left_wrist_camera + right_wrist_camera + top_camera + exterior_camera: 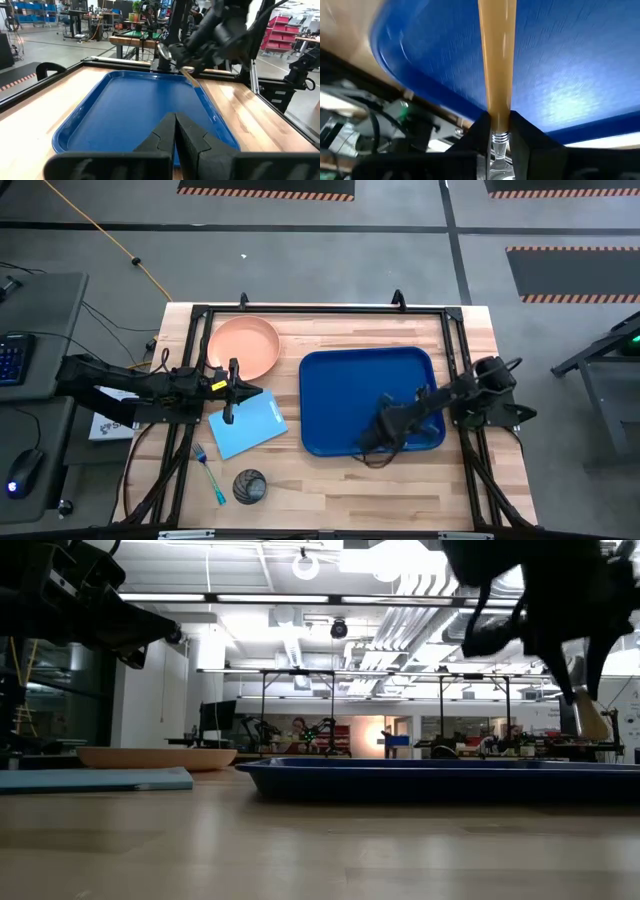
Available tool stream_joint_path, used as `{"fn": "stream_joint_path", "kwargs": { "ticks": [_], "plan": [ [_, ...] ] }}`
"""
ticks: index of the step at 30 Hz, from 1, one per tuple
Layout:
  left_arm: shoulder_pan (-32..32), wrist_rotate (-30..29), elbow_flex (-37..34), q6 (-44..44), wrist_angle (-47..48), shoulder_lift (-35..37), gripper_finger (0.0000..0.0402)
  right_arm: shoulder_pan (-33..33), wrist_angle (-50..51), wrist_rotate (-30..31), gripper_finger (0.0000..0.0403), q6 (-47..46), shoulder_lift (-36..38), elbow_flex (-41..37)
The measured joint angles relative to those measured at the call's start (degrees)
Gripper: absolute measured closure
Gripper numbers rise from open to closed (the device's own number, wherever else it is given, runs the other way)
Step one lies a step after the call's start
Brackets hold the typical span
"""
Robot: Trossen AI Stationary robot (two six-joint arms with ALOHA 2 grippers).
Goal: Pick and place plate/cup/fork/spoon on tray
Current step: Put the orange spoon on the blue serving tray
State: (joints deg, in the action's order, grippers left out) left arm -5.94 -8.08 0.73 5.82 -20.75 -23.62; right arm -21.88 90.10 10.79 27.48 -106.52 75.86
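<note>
Count on the table: one tray (330, 385), one plate (243, 346), one cup (249, 486), one fork (209, 476), one spoon (497, 60). Also one light-blue sheet (250, 426).

Tray: dark blue, right of table centre, nothing lying flat in it.

Right gripper (498, 131): over the tray's near right part, above the surface. Fingers (519, 131) clamped together on the spoon near the neck; orange-yellow handle sticks out ahead of the gripper over the blue tray floor. Low view shows the handle hanging down from the gripper, its tip above the tray rim, not touching.

Left gripper (175, 131): just left of the tray, over the edge of the light-blue sheet and near the plate. Fingers (192, 137) pressed together, nothing between them. Pointed toward the tray.

Plate: peach-orange, far left part of table, well apart from the tray, just behind the left gripper.

Sheet: flat, between plate and cup, close to the tray's left edge.

Fork: blue-teal, near left part of the table, beside the cup.

Cup: dark grey, near edge, just right of the fork, well apart from the tray.

Around: black frame rails along the table edges; a keyboard (10, 355) and mouse (20, 478) on a side desk to the left.
</note>
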Motion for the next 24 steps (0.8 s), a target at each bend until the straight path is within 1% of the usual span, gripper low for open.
{"fn": "stream_joint_path", "kwargs": {
  "ticks": [7, 11, 16, 19, 24],
  "plan": [
    [-0.02, 0.00, 0.02, 0.00, 0.00, 0.00, 0.0401, 3.32, -0.10, 0.38, 0.0378, 10.58, 0.11, -8.83],
    [0.00, 0.00, 0.01, 0.00, 0.02, 0.00, 0.0401, 4.31, -1.04, 5.11, 0.0379, 16.30, 0.11, -13.24],
    [-0.02, 0.00, 0.02, 0.00, 0.00, 0.00, 0.0401, 5.72, -7.99, 6.08, 0.0379, 21.37, 0.11, -15.97],
    [-0.02, 0.00, 0.02, 0.00, 0.01, 0.00, 0.0401, 6.24, -11.56, 9.00, 0.0379, 25.13, 0.11, -17.13],
    [-0.02, 0.00, 0.01, 0.00, 0.00, 0.00, 0.0401, 8.15, -16.08, 9.43, 0.0370, 27.39, 0.11, -19.64]
  ]
}}
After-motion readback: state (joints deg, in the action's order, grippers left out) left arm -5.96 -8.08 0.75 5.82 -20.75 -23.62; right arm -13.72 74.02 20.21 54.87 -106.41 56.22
